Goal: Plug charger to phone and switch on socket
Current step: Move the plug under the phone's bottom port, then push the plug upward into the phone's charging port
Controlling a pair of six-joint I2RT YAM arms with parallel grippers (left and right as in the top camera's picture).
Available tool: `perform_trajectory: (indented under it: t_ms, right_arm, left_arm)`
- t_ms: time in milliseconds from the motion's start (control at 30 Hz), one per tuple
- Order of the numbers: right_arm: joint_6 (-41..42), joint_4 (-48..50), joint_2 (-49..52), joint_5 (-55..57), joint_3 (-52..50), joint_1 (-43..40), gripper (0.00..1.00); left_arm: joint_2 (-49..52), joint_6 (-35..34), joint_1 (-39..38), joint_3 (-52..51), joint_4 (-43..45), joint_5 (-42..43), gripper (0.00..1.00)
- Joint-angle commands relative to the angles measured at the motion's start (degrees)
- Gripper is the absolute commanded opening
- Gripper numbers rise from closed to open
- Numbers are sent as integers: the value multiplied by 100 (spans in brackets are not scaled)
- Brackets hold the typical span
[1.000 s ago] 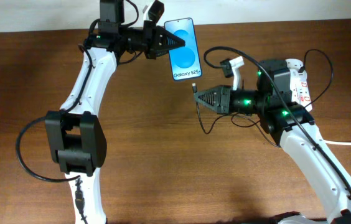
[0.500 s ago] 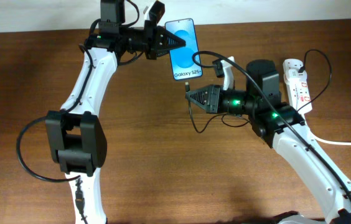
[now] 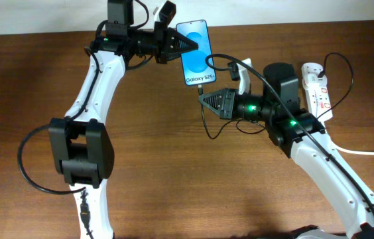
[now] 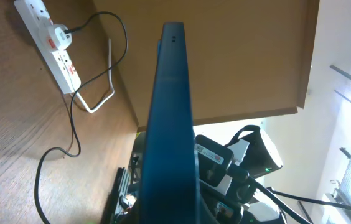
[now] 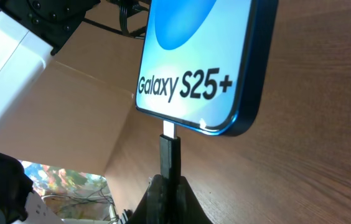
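— Where is the slim, black-edged phone (image 3: 195, 52) with the bright blue "Galaxy S25+" screen?

— At the far side of the brown wooden counter (image 3: 174, 172), screen up. The left claw (image 3: 186, 45) is clamped on its left edge.

— And the long thin black charger (image 5: 169, 155)?

— Its small plug is pinched in the right claw (image 3: 202, 99), just below the phone. The silver tip meets the phone's bottom edge — some bare metal shows, so it is not fully in.

— The white elongated power-strip socket (image 3: 317, 86) with red switches?

— It lies on the counter beyond the right arm, well apart from the phone, with a thin black cable running into a plug seated in it. I cannot tell how its switches are set.
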Motion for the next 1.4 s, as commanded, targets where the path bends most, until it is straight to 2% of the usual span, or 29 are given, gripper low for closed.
perform_trajectory:
  t_ms: [0,1367]
  right_arm:
    - [-15,33,26,223,4,13,4]
    - [-13,201,24,363,4,7,4]
  left_arm:
    - [-295,92,-33,144,-15,254,0]
    - [-295,96,-33,144,-13,254,0]
